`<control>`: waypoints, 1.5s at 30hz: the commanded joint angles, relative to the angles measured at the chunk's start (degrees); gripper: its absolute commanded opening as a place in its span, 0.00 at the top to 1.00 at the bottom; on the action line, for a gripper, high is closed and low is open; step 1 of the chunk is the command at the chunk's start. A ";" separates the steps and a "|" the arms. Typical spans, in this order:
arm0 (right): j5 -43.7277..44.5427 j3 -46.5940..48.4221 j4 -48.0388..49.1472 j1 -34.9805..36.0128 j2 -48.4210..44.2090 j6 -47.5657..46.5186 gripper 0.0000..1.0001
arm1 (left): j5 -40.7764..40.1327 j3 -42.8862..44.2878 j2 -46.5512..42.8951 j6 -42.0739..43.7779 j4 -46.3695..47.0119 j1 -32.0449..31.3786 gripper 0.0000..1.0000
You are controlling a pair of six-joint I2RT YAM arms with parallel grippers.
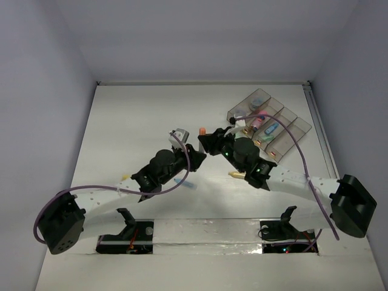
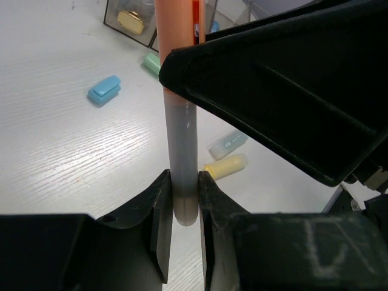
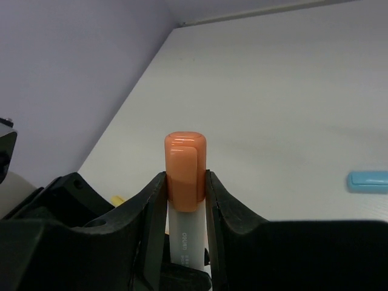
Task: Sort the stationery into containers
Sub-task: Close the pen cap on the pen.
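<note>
An orange-capped marker with a grey body is held between both grippers above the table. My left gripper is shut on the grey tail end. My right gripper is shut on the orange cap, whose tip sticks out past the fingers. In the top view the two grippers meet mid-table, left gripper and right gripper, with the cap showing between them. The smoky four-compartment tray lies at the back right and holds pink and blue items.
On the table lie a blue piece, a pale green marker and a yellow marker. The top view shows a yellow marker under the right arm and a blue one under the left arm.
</note>
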 commanded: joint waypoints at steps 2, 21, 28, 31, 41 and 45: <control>-13.76 -0.76 -11.33 2.97 -2.62 -5.03 0.91 | 2.68 4.78 -7.31 3.41 8.74 1.26 1.00; -27.48 -4.00 -8.96 2.97 -2.02 1.90 0.94 | 3.57 8.99 -19.44 4.63 4.96 1.26 1.00; -25.37 -4.19 -14.66 4.37 -0.97 2.70 0.96 | -0.65 12.94 -19.89 8.15 2.67 1.26 1.00; -24.23 -3.84 -16.69 4.99 0.18 2.96 0.96 | -3.46 14.26 -19.27 9.73 1.53 1.26 1.00; -20.90 -2.17 -19.59 6.04 1.42 2.70 0.96 | -4.17 18.92 -13.74 10.61 2.93 2.39 1.00; -16.41 -2.17 -23.89 6.04 -0.34 2.27 0.96 | 0.03 21.64 -12.51 9.65 3.29 5.65 1.00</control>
